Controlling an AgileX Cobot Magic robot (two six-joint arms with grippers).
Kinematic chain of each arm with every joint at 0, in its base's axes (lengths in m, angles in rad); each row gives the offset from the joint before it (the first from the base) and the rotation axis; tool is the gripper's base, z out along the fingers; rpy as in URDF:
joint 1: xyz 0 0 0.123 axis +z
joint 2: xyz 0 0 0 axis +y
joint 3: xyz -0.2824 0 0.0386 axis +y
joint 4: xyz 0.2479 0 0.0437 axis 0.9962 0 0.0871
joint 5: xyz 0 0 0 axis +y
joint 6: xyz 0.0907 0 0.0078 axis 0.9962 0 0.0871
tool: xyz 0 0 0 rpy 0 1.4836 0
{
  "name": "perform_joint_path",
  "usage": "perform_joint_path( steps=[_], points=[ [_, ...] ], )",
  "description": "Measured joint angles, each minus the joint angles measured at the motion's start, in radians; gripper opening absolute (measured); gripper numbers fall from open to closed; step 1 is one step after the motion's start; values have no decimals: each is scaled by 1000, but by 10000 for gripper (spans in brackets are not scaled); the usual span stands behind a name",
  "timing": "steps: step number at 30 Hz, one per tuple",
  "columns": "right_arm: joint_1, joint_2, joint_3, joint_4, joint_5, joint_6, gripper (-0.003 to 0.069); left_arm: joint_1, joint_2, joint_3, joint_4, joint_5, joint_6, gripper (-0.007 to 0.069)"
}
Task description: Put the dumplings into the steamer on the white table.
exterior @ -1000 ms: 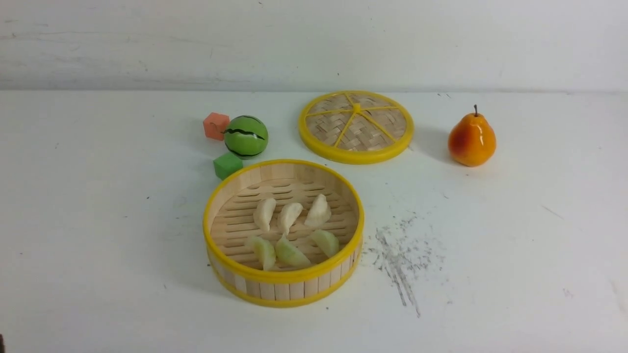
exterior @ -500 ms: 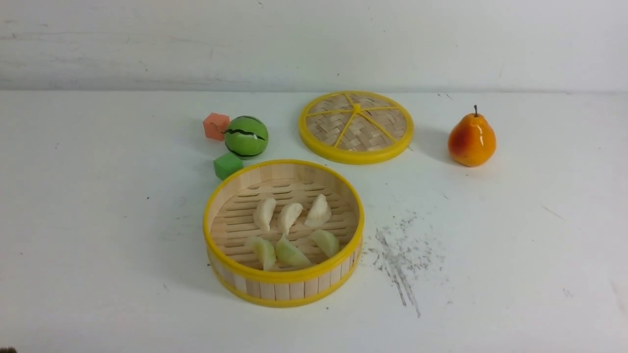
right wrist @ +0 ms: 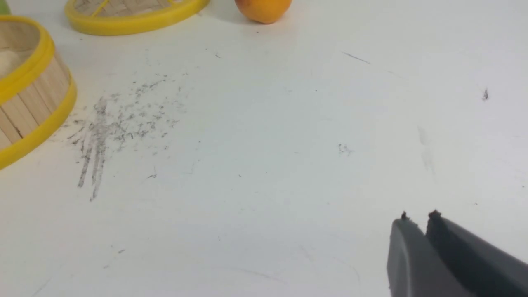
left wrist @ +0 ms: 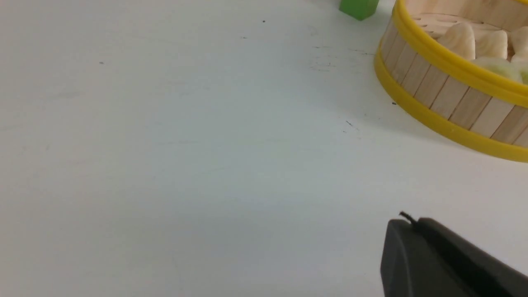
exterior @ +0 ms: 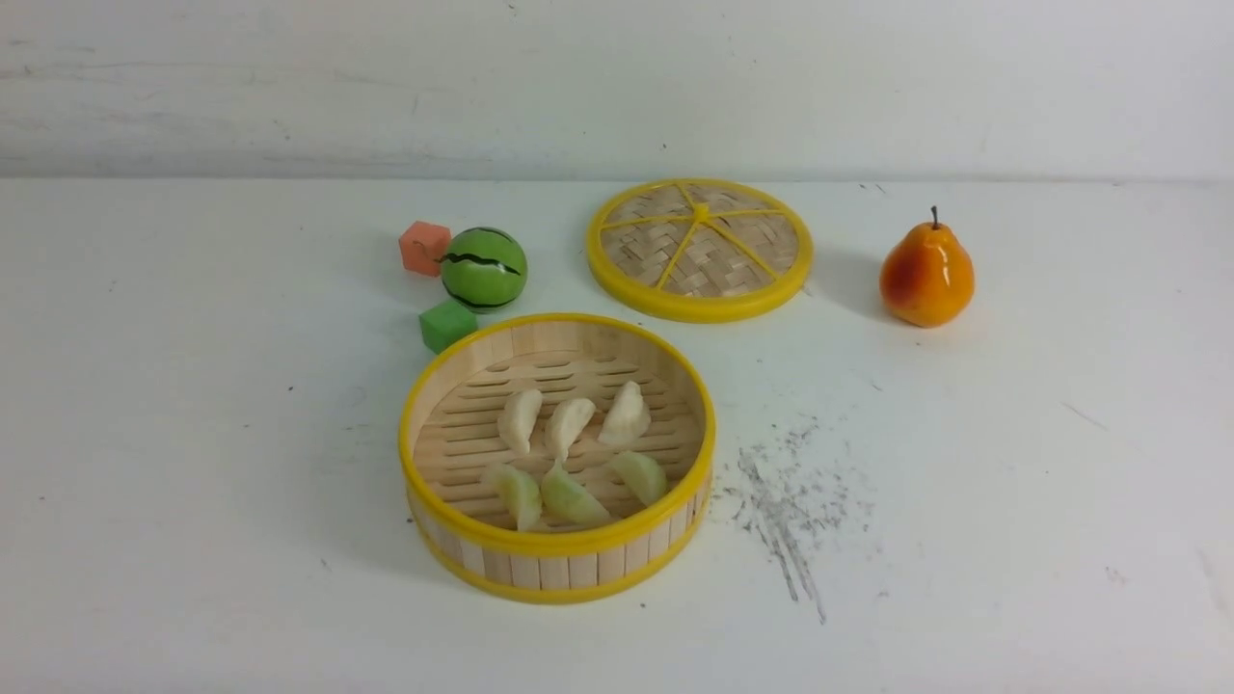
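The steamer point(exterior: 557, 564) stands on the white table point(exterior: 193, 434), slightly left of centre. Several dumplings lie inside it: three cream-white ones point(exterior: 569, 424) at the back and three pale green ones point(exterior: 569, 496) at the front. Neither gripper shows in the front view. In the left wrist view my left gripper point(left wrist: 412, 220) is shut and empty, low over bare table, well away from the steamer point(left wrist: 445, 88). In the right wrist view my right gripper point(right wrist: 417, 216) has its fingers together with nothing in them, far from the steamer point(right wrist: 29, 111).
Behind the steamer lies its flat woven lid point(exterior: 699, 249). An orange pear point(exterior: 926, 273) stands at the back right. A green striped ball point(exterior: 483, 269), an orange-red cube point(exterior: 424, 247) and a green cube point(exterior: 447, 325) sit at the back left. Grey scuff marks point(exterior: 786, 501) lie right of the steamer.
A dark tip at the bottom left corner of the front view has slipped out of sight. The steamer, dumplings and other objects have not moved.
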Motion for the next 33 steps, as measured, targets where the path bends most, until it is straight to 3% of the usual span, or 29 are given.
perform_joint_path(
  steps=[33],
  points=[
    [0, 0, 0, 1, 0, 0, 104, 0, 0, 0, 2, 0, 0, -14]
  ],
)
